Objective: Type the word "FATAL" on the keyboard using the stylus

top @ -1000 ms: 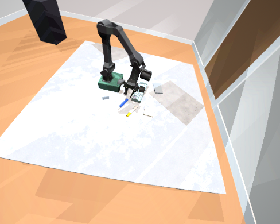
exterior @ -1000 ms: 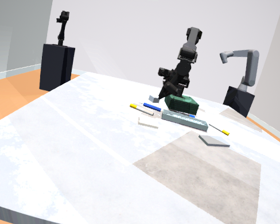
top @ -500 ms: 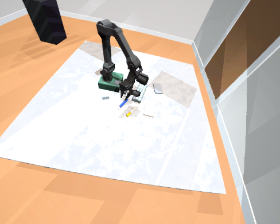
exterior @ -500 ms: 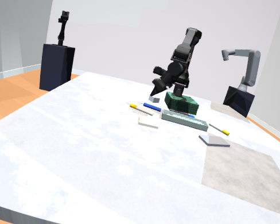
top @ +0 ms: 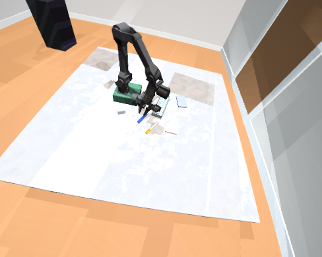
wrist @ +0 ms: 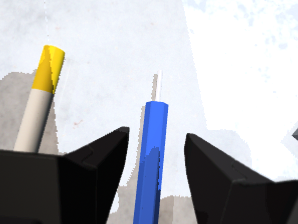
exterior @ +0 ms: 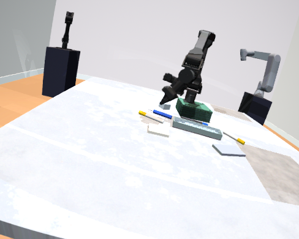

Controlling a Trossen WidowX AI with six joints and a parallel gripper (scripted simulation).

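A blue stylus (top: 142, 118) (exterior: 162, 114) (wrist: 156, 115) with a thin pale tip lies on the table, beyond one end of the keyboard. The grey-green keyboard (top: 163, 105) (exterior: 196, 129) lies flat; its letters cannot be read in the top and exterior views and it is outside the wrist view. My gripper (top: 140, 112) (exterior: 161, 103) (wrist: 157, 137) is partly open and empty. In the wrist view its fingertips stand either side of the blue stylus, with a gap on both sides. The stylus's rear end is cut off by the frame.
A yellow-and-white pen (top: 148, 131) (exterior: 141, 113) (wrist: 50, 70) lies beside the stylus. A small grey block (top: 121, 111) (exterior: 165, 106) and a pale flat block (exterior: 158, 130) are nearby. A blue-ended dark pen (exterior: 205, 124), another yellow-ended pen (exterior: 241, 141) and a grey slab (top: 181, 101) (exterior: 229, 150) lie around the keyboard.
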